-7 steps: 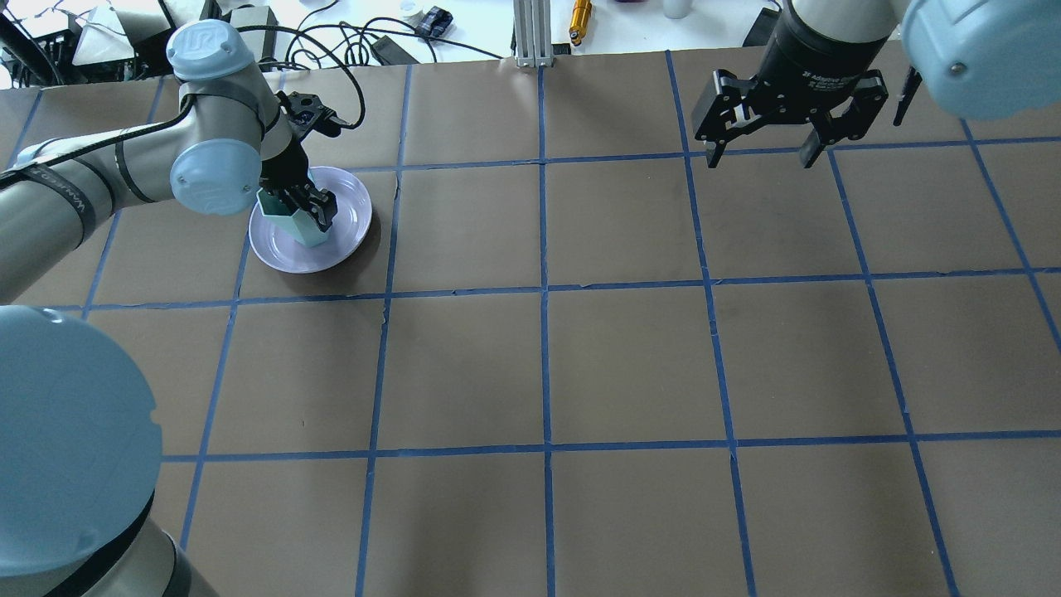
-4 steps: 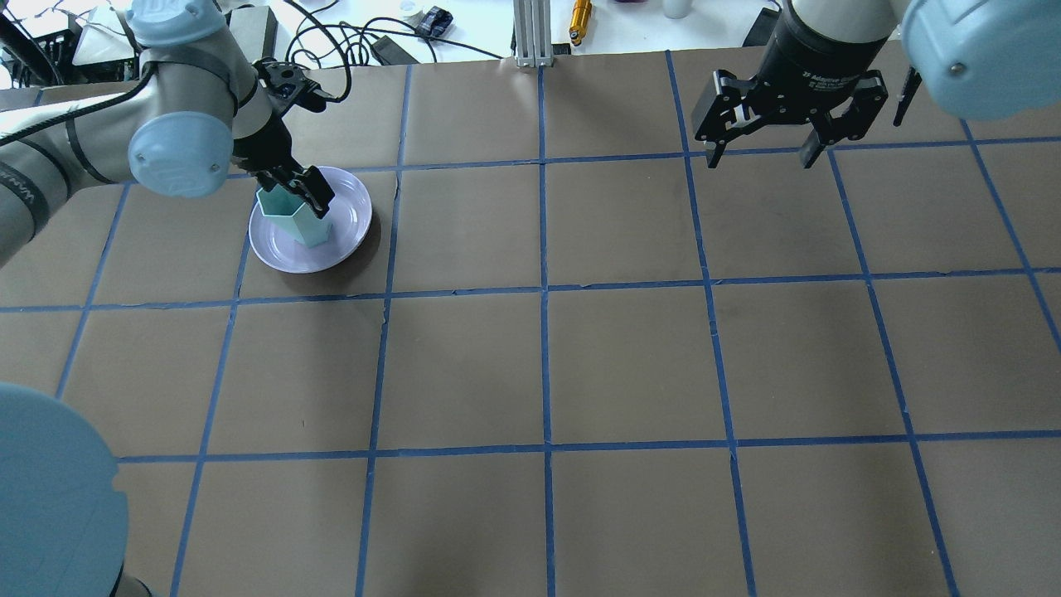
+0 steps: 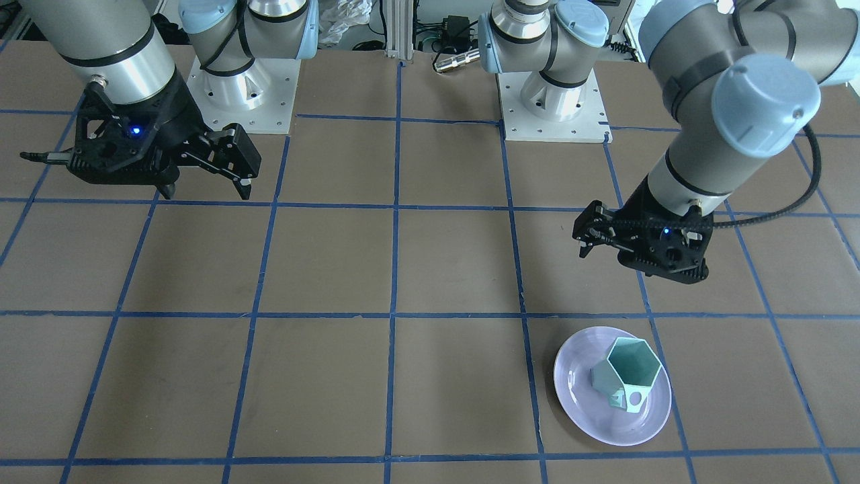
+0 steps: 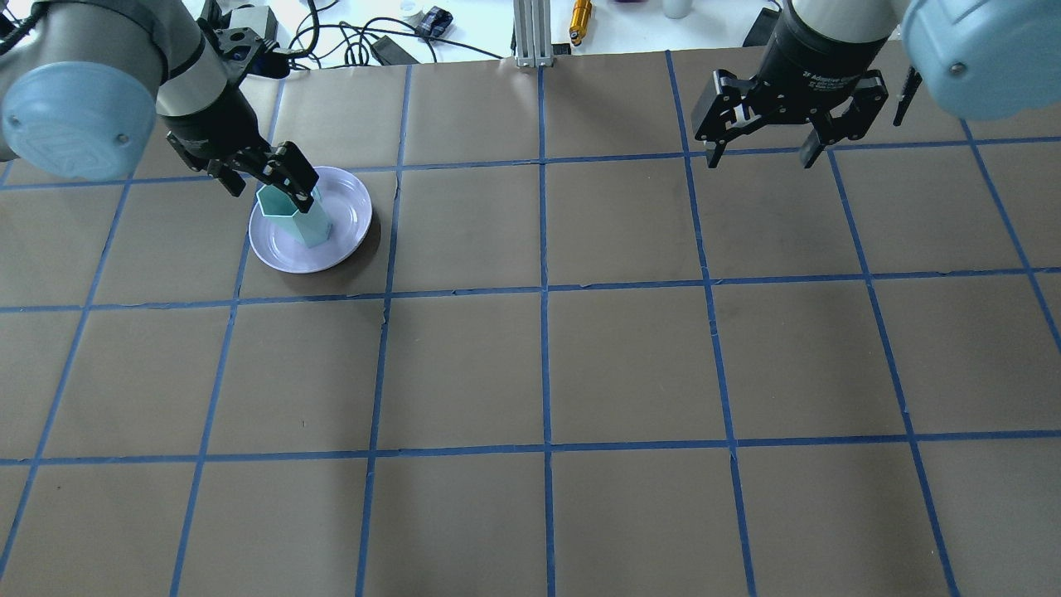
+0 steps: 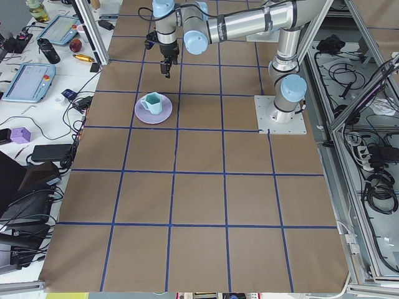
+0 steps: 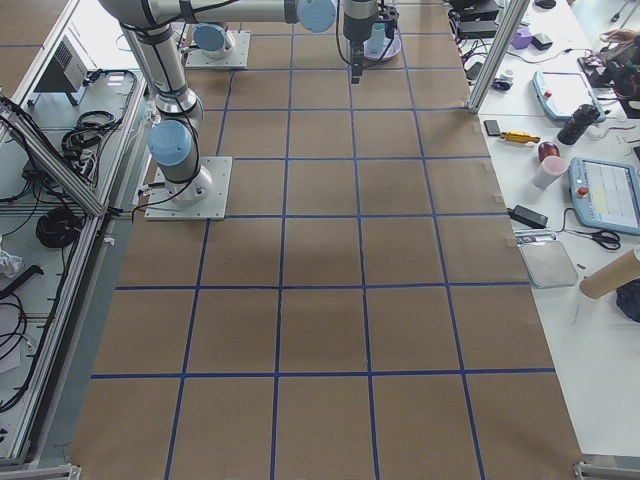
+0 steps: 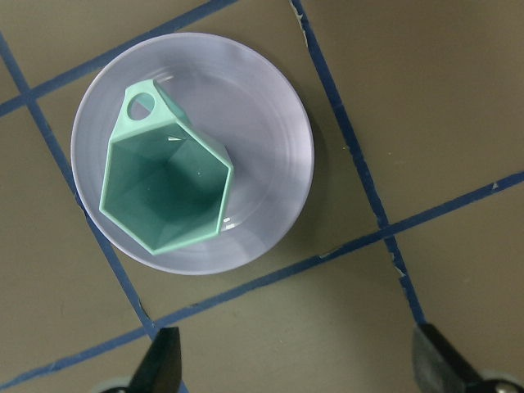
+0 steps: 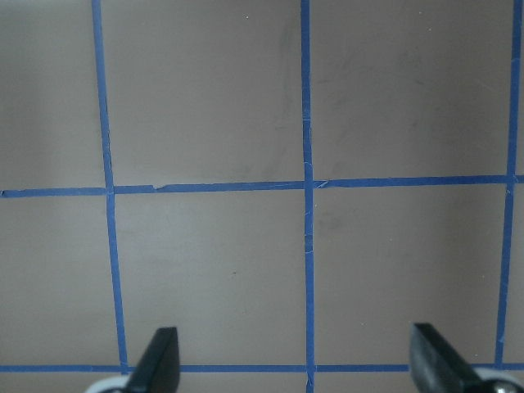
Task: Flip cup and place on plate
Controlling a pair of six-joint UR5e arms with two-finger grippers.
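Overhead exterior: cup [image 4: 294, 217] upright on plate [image 4: 352, 217]; left gripper [image 4: 265, 176] (spread wide, empty) hovers above; right gripper [image 4: 760, 154] likewise spread, empty.

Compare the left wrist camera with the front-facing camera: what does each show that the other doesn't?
Only the left wrist view: a straight-down look into the cup, whose hollow is empty, with the left gripper showing just its fingertips, spread wide at the bottom edge and clear of the cup. Only the front-facing view: both arms in part, the left gripper up off the plate on the robot's side of it, and the right gripper open, far from the plate. Both: the cup standing mouth-up on the plate, nothing touching it.
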